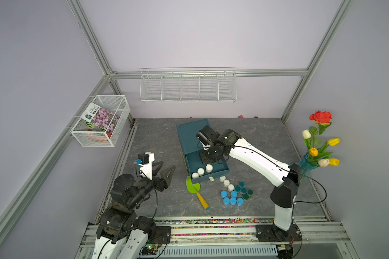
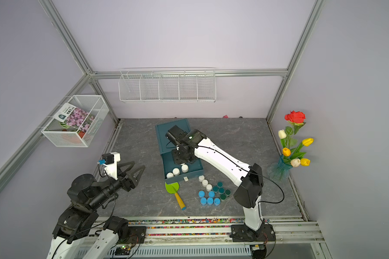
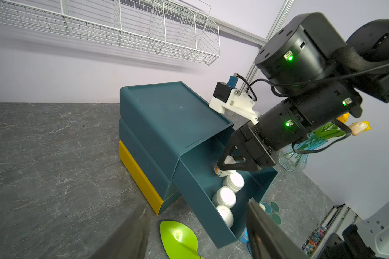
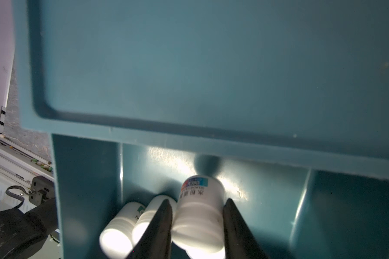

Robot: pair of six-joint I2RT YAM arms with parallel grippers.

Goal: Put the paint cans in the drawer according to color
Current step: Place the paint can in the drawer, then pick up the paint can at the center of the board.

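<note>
Right wrist view: the right gripper (image 4: 197, 200) reaches into the open drawer (image 4: 85, 190), its two black fingers (image 4: 162, 215) pressed against opposite sides of a white paint can (image 4: 200, 215) with a printed label. Whether that can's base touches the drawer floor cannot be told. In both top views, three more white cans (image 1: 201, 171) stand in a row inside the drawer, along its wall farther from the right arm's base and toward its front panel. Outside the drawer, just beyond its front panel, three further white jars (image 1: 226, 182) stand in a line on the table. A cluster of dark teal cans (image 1: 243, 190) and a cluster of light blue cans (image 1: 233, 198) stand near them, a little farther from the drawer. A green trowel (image 1: 194, 187) lies with its blade against the drawer's front corner. The left gripper (image 1: 168, 164) hangs well apart from the drawer on its left, fingers spread, with nothing between them.
</note>
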